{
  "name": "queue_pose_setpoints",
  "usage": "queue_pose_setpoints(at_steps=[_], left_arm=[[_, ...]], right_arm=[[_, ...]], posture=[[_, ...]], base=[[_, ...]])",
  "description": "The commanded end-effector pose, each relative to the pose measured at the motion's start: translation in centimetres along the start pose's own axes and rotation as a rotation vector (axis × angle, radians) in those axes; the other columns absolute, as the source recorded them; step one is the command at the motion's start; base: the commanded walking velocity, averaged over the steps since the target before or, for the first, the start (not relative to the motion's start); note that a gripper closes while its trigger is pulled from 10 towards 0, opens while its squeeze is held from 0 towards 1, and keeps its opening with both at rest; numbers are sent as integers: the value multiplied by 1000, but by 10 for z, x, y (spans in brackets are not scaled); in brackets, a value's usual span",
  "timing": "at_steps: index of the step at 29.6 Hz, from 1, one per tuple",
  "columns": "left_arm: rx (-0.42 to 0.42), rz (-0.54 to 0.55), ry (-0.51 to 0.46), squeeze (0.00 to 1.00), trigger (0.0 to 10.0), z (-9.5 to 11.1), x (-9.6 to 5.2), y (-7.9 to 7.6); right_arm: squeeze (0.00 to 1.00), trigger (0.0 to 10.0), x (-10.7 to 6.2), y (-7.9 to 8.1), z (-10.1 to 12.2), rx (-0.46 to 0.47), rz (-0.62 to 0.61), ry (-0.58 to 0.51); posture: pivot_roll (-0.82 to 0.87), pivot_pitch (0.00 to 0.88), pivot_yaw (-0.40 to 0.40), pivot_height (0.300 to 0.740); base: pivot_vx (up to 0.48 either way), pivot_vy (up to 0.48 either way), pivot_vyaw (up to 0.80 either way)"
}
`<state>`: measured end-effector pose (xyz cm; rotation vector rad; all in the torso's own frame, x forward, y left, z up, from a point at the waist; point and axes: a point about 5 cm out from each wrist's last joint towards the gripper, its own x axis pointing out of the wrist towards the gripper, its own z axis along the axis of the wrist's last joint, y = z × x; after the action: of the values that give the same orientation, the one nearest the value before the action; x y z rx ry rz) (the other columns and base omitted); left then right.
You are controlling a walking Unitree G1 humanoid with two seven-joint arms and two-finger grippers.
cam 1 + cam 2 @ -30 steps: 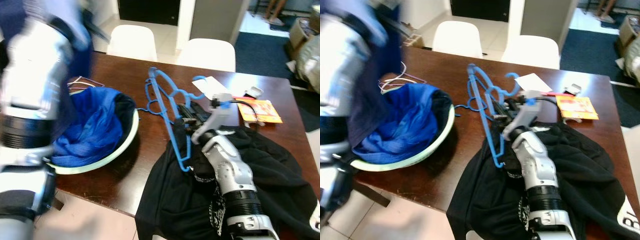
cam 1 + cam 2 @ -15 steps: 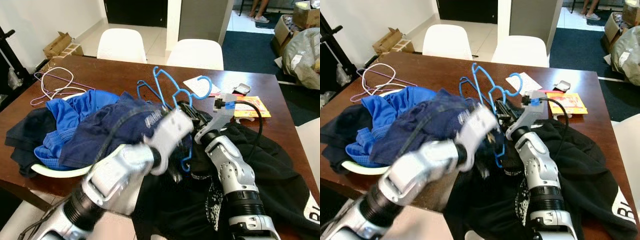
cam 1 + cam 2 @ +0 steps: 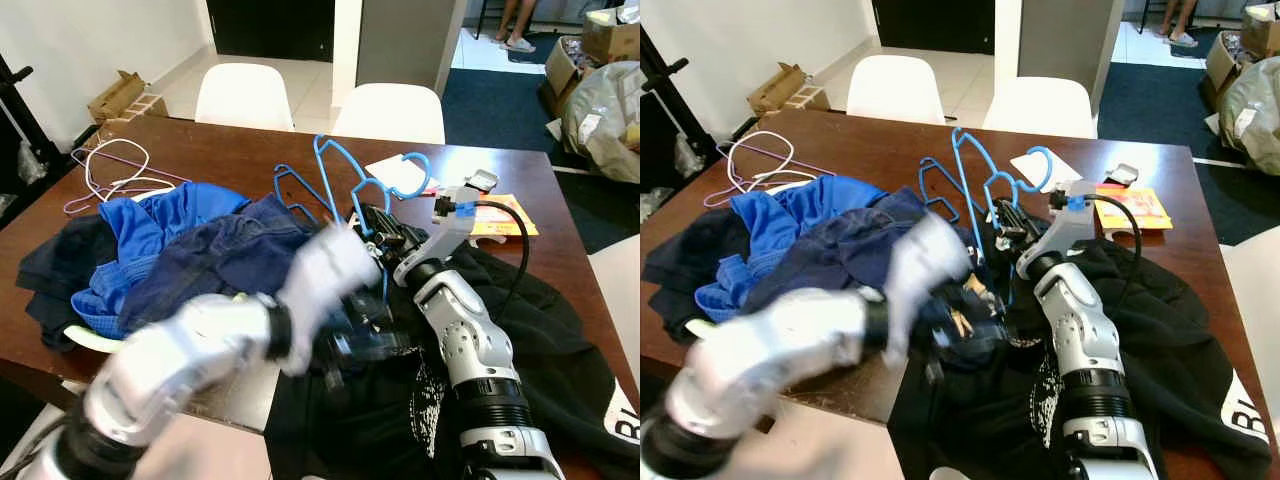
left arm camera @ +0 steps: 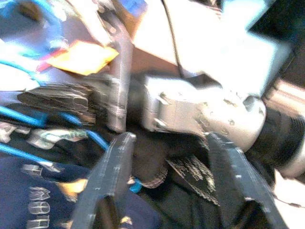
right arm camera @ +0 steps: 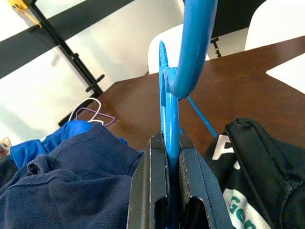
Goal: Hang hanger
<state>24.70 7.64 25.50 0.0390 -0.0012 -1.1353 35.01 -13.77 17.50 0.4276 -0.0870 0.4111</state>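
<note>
My right gripper (image 5: 171, 167) is clamped on the blue hanger (image 3: 345, 185), held above the brown table (image 3: 230, 150) between the navy shirt (image 3: 215, 265) and the black garment (image 3: 540, 340). My left gripper (image 4: 167, 157), blurred, has its fingers spread apart just beside the right wrist.
</note>
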Motion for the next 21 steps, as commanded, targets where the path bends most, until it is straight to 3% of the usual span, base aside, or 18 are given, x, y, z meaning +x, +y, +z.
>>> queue_pose_setpoints(at_steps=[1,2,3,4,5,7,8,9,10,12,13,15,19,21], left_arm=[[-26,44,-46,1000,10000,9,-8,8],[-35,126,-116,1000,10000,21,-24,23],[-35,126,-116,1000,10000,21,-24,23],[-39,288,-149,1000,10000,28,-42,46],[-39,288,-149,1000,10000,28,-42,46],[-72,754,-101,1000,10000,18,-87,98],[-72,754,-101,1000,10000,18,-87,98],[-136,975,-52,0,10000,3,-111,118],[-183,1107,-17,0,10000,-9,-127,128],[-183,1107,-17,0,10000,-9,-127,128],[-201,1175,0,0,10000,-16,-135,134],[-235,1191,-30,0,10000,-19,-136,140],[-299,1128,-110,0,10000,-16,-124,152],[-334,1020,-151,0,10000,-10,-107,162]], right_arm=[[0,10000,-1,0,-1,5,-1,-3],[0,10000,-1,-1,-1,6,0,0],[0,10000,-1,-1,-1,6,0,0],[0,10000,0,-1,-2,5,2,5],[0,10000,0,-1,-2,5,2,5],[0,10000,0,-1,-2,4,5,11],[0,10000,0,-1,-2,4,5,11],[0,10000,1,-1,-2,4,7,13],[0,10000,1,0,-3,4,8,15],[0,10000,1,0,-3,4,8,15],[0,10000,2,0,-3,3,11,16],[0,10000,2,1,-3,2,12,17],[0,10000,2,1,-4,1,15,19],[0,10000,2,2,-4,0,14,19]], posture=[[64,107,40,740],[67,108,39,740],[67,108,39,740],[66,110,38,740],[66,110,38,740],[73,111,30,740],[73,111,30,740],[73,112,29,740],[69,109,28,740],[69,109,28,740],[68,109,27,740],[64,108,25,740],[60,107,26,740],[52,103,30,740]], base=[[0,0,0],[0,0,0],[0,0,0],[0,0,0],[0,0,0],[0,0,0],[0,0,0],[0,0,0],[0,0,0],[0,0,0],[0,0,0],[0,0,0],[0,0,0],[0,0,0]])
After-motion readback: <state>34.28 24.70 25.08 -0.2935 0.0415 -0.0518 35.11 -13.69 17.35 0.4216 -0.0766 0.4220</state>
